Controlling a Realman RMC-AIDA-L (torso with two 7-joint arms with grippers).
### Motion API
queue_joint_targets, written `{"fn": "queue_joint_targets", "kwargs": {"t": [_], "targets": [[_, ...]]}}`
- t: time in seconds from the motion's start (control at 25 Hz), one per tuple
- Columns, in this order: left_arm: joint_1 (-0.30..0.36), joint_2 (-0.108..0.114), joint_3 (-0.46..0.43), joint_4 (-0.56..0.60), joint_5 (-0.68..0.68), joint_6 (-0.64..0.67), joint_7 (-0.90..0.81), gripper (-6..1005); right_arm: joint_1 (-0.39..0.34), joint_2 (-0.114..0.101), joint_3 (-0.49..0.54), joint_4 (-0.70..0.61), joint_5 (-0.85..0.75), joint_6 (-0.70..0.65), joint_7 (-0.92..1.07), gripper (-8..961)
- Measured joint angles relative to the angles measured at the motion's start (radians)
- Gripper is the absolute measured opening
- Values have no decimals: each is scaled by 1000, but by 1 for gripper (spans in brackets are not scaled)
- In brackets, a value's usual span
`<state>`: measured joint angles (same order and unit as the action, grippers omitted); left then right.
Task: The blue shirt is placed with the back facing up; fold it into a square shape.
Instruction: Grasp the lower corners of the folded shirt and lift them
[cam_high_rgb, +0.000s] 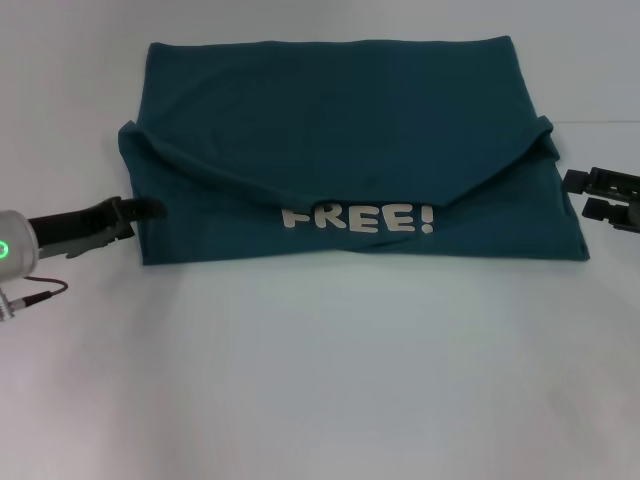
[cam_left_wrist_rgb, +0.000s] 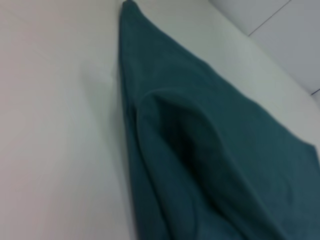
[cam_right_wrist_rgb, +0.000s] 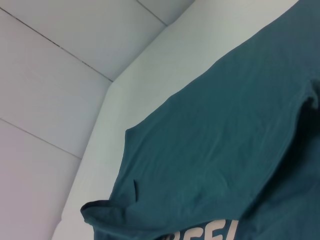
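The blue shirt (cam_high_rgb: 340, 130) lies flat on the white table, its far part folded toward me in a V-shaped flap. White letters "FREE!" (cam_high_rgb: 358, 217) show on the layer below the flap, near the front edge. My left gripper (cam_high_rgb: 138, 214) is low at the shirt's left edge, its tip touching the cloth there. My right gripper (cam_high_rgb: 592, 194) hovers just off the shirt's right edge, open and holding nothing. The left wrist view shows a raised fold of the shirt (cam_left_wrist_rgb: 200, 150) close up. In the right wrist view the shirt (cam_right_wrist_rgb: 225, 140) shows with part of the lettering.
The white table (cam_high_rgb: 320, 380) stretches bare in front of the shirt. A pale panelled wall (cam_right_wrist_rgb: 60, 65) rises behind the table's far edge. A thin cable (cam_high_rgb: 35, 292) hangs under my left arm.
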<state>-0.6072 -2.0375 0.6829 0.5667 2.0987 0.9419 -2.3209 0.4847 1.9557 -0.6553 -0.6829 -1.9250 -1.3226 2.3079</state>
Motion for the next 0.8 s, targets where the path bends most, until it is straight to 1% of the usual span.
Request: {"fn": "queue_joint_targets", "kwargs": {"t": [0.2, 0.56, 0.8], "targets": [[-10, -2, 46, -18, 1, -36, 8, 658, -1, 0, 14, 5, 2, -1, 0, 798], [-35, -8, 55, -67, 1, -63, 40, 657, -8, 0, 25, 11, 3, 0, -9, 798], [-38, -12, 69, -71, 0, -65, 43, 647, -15, 2, 34, 15, 2, -3, -12, 798]]}}
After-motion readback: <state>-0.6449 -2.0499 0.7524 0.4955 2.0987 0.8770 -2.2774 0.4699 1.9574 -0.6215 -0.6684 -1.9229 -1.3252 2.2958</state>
